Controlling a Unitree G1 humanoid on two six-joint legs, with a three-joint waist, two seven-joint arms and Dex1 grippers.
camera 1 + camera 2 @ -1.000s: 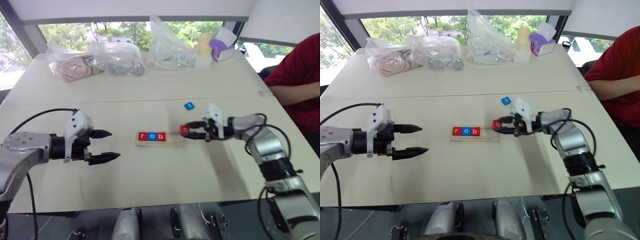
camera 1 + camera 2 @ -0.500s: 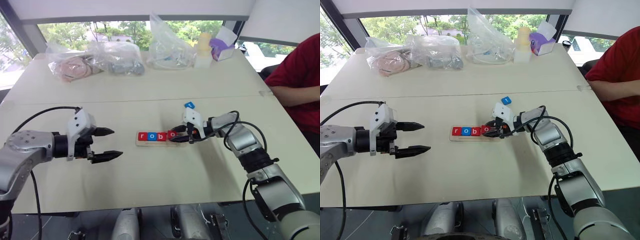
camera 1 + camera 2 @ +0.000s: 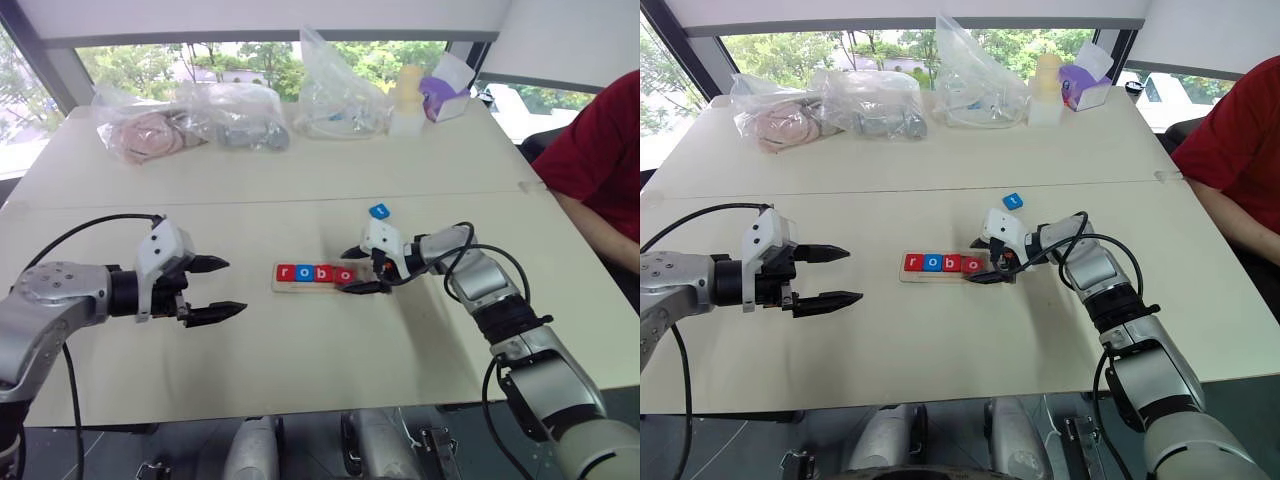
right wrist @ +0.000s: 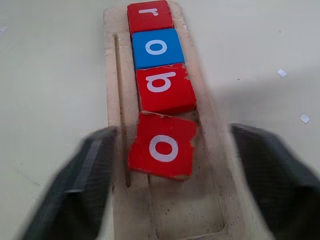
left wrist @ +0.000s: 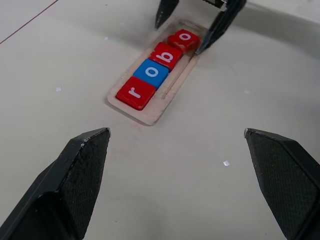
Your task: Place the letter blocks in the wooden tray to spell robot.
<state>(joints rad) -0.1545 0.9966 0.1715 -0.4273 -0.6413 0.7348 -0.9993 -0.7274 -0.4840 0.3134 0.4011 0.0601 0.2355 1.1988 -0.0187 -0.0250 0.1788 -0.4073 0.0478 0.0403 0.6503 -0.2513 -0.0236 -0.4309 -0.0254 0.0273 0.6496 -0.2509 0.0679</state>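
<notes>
The wooden tray (image 3: 310,287) lies mid-table holding four letter blocks in a row: red r (image 3: 286,272), blue o (image 3: 303,272), red b (image 3: 321,273) and a second red o (image 4: 162,146), which lies slightly skewed. My right gripper (image 3: 350,271) is open, its fingers standing on either side of that last o without touching it. A blue t block (image 3: 378,211) rests on the table behind the right gripper. My left gripper (image 3: 228,286) is open and empty, hovering left of the tray and pointing toward it.
Clear plastic bags (image 3: 240,115), a pale bottle (image 3: 407,100) and a purple-and-white box (image 3: 447,90) line the table's far edge. A person in a red shirt (image 3: 600,160) sits at the right side. A seam (image 3: 200,203) crosses the table behind the tray.
My right gripper carried the red o left and down into the tray beside the b, then opened and let it go. The left gripper has stayed put.
</notes>
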